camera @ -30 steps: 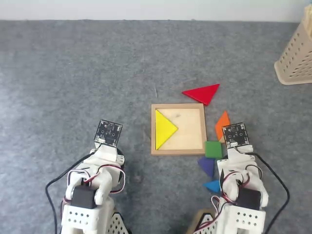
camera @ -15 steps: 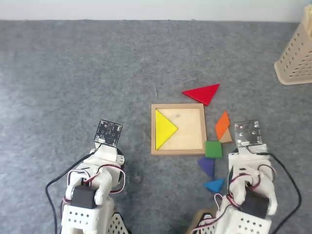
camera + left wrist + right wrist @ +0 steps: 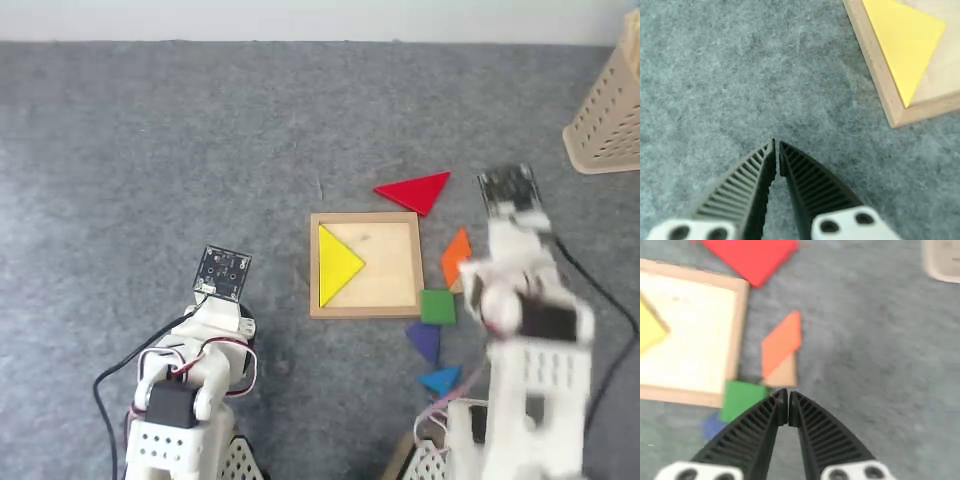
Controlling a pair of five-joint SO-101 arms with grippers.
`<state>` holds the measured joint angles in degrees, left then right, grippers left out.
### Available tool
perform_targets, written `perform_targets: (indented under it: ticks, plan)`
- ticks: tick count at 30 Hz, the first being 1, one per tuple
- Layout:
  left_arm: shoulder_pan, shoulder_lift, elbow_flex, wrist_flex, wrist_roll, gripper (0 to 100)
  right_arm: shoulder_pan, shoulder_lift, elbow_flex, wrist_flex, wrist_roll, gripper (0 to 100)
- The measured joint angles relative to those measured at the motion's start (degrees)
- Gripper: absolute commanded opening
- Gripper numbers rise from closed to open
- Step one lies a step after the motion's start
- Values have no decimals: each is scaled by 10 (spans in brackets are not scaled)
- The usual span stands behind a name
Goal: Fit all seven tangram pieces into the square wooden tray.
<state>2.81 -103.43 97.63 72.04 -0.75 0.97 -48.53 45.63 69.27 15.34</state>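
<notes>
The left arm [image 3: 190, 385] and right arm [image 3: 525, 345] are built from white printed housings with black servo bodies between the links, and each carries a small black square circuit board [image 3: 222, 272] at the wrist. Black cables [image 3: 103, 395] and red-and-white wire bundles [image 3: 232, 352] run along the links. The left gripper [image 3: 776, 146] and right gripper [image 3: 788, 393] have black, tapering, ribbed fingers [image 3: 810, 185] on white mounts with round screw holes [image 3: 829, 226].

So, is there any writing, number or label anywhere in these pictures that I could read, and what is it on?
None can be read.
The wooden tray, the yellow triangle in it and the red triangle beside it are plain.
The small dark board on the left arm's wrist has tiny marks, too small to read.
</notes>
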Motion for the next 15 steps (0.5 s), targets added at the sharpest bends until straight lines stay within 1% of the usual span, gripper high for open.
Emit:
perform_targets:
  ticks: [4, 7, 10, 15]
  plan:
    - [0, 0, 0, 0, 0, 12, -62, 193, -139, 15, -57, 162]
    - [0, 0, 0, 0, 0, 12, -105, 331, -240, 23, -93, 170]
    - [0, 0, 0, 0, 0, 12, -129, 453, -338, 23, -137, 170]
    - [0, 0, 0, 0, 0, 12, -147, 609, -480, 23, -248, 170]
